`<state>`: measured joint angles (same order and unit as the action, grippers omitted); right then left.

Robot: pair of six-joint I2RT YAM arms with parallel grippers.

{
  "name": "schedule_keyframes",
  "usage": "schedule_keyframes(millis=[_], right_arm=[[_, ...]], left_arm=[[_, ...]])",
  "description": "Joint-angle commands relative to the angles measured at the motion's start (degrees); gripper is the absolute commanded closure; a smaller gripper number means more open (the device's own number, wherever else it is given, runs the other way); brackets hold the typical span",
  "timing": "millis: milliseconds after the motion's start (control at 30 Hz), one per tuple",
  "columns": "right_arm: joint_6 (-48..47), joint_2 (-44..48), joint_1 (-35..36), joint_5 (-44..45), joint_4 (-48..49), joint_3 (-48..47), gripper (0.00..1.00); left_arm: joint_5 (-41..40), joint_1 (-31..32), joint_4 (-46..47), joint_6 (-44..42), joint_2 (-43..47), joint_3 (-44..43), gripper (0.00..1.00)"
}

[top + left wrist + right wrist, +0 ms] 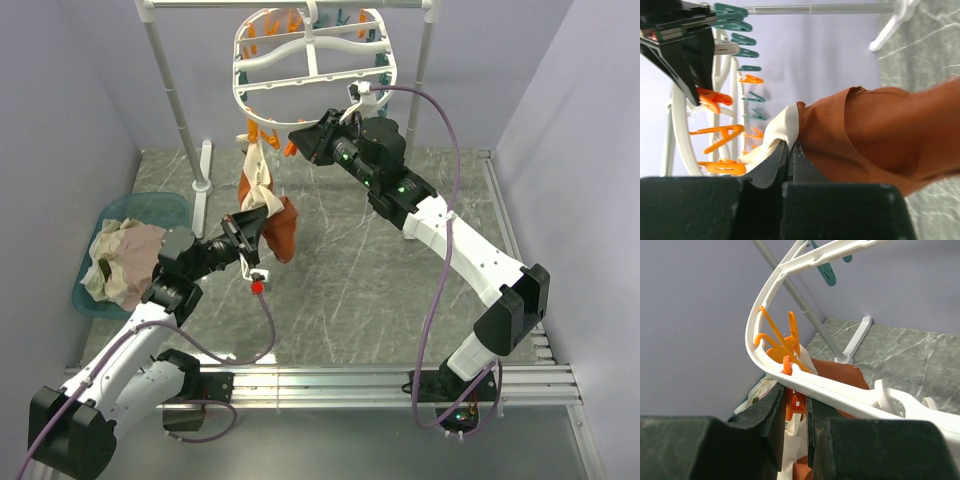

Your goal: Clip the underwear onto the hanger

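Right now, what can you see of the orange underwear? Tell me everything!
The underwear is soft rust-orange cloth with a wide beige waistband. It hangs crumpled and pulled upward below the white hanger. The waistband reaches up to an orange clothespin, while the right gripper pinches another. Lower down, the left gripper is shut on the waistband's edge. The first pin bites the cloth.

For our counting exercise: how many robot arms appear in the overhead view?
2: the left arm at lower left, the right arm at right, stretching up toward the centre. None seem hidden.
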<state>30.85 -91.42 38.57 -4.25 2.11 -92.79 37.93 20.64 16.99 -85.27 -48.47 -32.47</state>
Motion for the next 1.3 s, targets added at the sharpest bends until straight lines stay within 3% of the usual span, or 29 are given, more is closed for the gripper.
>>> schedule_keyframes(millis=[0, 367, 1267], right_arm=[[1.2, 1.8, -1.0, -2.8, 0.9, 0.4, 1.0], [2.7, 1.8, -1.0, -6.2, 1.8, 0.9, 1.0], [6.4, 0.6, -1.7, -10.3, 3.7, 1.1, 1.0]], left_arm=[[2.0, -0.2, 9.2, -1.1, -2.0, -0.5, 1.0], [-2.1, -0.1, 22.5, 1.3, -9.3, -2.2, 1.0], [-5.1, 2.8, 29.9, 3.2, -17.7, -10.2, 1.0]])
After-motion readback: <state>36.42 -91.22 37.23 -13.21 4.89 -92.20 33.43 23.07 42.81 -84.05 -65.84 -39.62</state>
